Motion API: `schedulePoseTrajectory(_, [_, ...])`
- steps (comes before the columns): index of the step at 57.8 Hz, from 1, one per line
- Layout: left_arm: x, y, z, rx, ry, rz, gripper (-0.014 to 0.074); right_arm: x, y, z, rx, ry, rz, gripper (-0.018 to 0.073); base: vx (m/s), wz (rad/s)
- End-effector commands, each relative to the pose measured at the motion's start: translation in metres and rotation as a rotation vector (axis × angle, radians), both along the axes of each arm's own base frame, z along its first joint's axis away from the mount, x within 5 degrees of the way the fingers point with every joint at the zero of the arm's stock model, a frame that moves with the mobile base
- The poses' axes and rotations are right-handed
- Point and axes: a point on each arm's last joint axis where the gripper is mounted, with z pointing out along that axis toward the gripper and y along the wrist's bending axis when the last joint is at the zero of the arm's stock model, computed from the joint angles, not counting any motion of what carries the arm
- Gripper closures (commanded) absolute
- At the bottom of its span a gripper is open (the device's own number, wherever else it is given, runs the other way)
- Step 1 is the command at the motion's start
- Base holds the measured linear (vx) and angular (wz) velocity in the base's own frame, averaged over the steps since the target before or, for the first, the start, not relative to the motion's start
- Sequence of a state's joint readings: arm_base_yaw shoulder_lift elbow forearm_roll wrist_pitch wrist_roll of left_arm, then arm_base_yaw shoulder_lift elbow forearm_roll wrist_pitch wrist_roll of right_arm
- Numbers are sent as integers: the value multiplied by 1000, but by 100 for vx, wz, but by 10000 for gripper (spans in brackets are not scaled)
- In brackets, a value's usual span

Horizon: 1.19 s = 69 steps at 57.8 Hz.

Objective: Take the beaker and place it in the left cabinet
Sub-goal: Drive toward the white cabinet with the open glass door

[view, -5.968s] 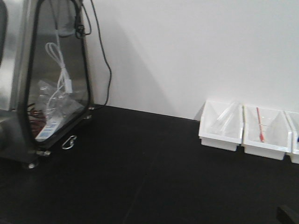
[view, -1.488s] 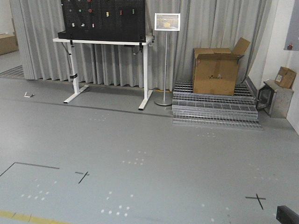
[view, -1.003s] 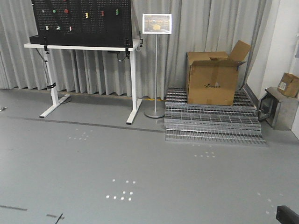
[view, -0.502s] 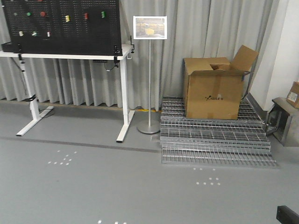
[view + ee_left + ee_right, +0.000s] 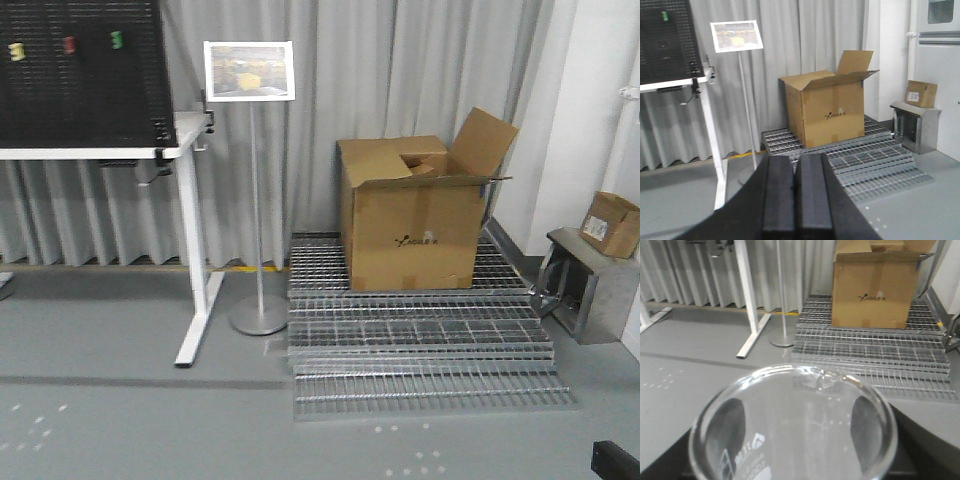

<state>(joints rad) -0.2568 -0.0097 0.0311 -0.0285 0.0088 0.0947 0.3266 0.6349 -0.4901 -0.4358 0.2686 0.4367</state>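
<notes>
Whole view: the black bench and white bins that faced the front camera six seconds ago are gone. Open workshop has slid across it since, with the big carton drifting from right toward centre. I judge the base is turning away from the pick-up spot, so the carry is under way.
Floor [image 5: 120, 420]: grey, spread out below and ahead of both sets of jaws.
Curtain [image 5: 400, 80]: far ahead of the jaws, behind everything else.
Grating platform [image 5: 420, 350]: ahead of the left jaws, slightly to the right.
Pegboard table [image 5: 90, 152]: ahead-left of the left jaws.
Cardboard box [image 5: 415, 230]: on the grating beyond the left jaws, flaps open.
Sign stand [image 5: 250, 70]: ahead-left of the left jaws, between table and box.
Steel box [image 5: 585, 290]: far right of the jaws, with a small carton [image 5: 612, 222] on top.
Left cabinet: just showing at the top right of the left wrist view, so placing must wait until it faces the jaws.
Right gripper [image 5: 797, 440]: clamped on the beaker, its dark fingers [image 5: 731, 432] showing through the glass on either side.
Left gripper [image 5: 795, 165]: fingers pressed together with nothing between them.
Beaker [image 5: 790, 410]: between the right jaws, rim toward the wrist camera, apparently empty. It is picked up but not yet delivered.
</notes>
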Motion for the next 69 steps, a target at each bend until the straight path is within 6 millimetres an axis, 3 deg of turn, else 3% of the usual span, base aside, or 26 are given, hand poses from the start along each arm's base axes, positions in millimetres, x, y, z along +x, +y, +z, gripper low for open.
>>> schedulePoseTrajectory(1, [-1, 0, 3, -33, -79, -2, 595, 1, 3, 17, 17, -98, 31, 565, 67, -28])
schedulePoseTrajectory(36, [-1, 0, 3, -33, -79, -2, 595, 1, 3, 17, 17, -99, 31, 565, 65, -35])
schedulePoseTrajectory(69, [-1, 0, 3, -34, -80, -2, 595, 1, 3, 17, 17, -98, 31, 565, 53, -70])
